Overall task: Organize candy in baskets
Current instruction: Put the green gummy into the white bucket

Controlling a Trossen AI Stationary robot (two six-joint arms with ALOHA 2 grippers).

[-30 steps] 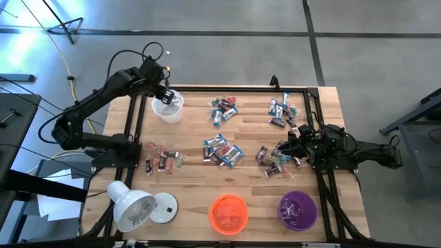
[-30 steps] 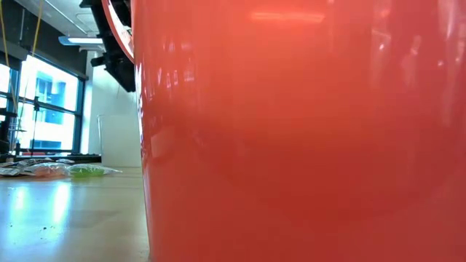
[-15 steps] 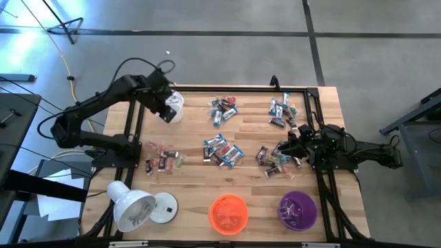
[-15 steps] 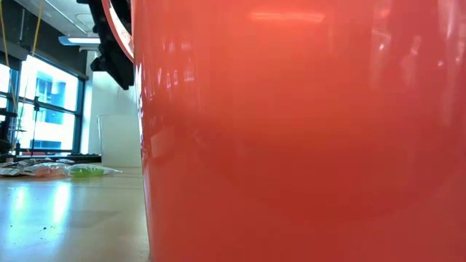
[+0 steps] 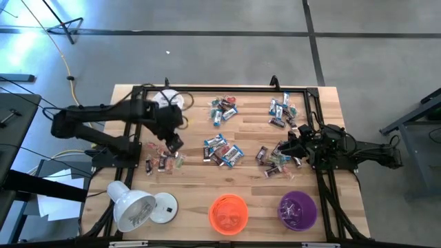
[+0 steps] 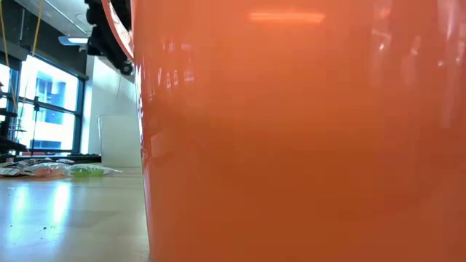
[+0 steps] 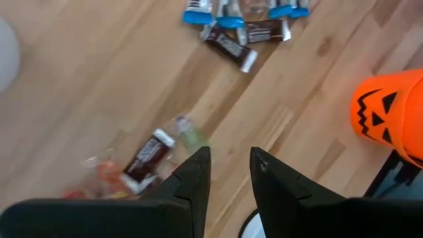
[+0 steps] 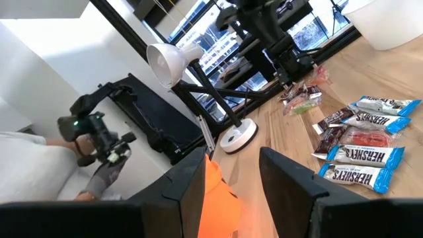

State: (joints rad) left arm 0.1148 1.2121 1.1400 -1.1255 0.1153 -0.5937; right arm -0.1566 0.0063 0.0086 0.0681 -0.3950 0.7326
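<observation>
Above pinkish candy [image 5: 164, 160], left gripper [image 5: 175, 143]

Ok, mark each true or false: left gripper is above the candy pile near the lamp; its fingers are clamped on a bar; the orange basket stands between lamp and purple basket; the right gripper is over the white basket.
1. Left gripper above the candy pile near the lamp: true.
2. Clamped on a bar: false, fingers apart, empty.
3. Orange basket between lamp and purple basket: true.
4. Right gripper over the white basket: false, it sits at the right side, by other candy.
</observation>
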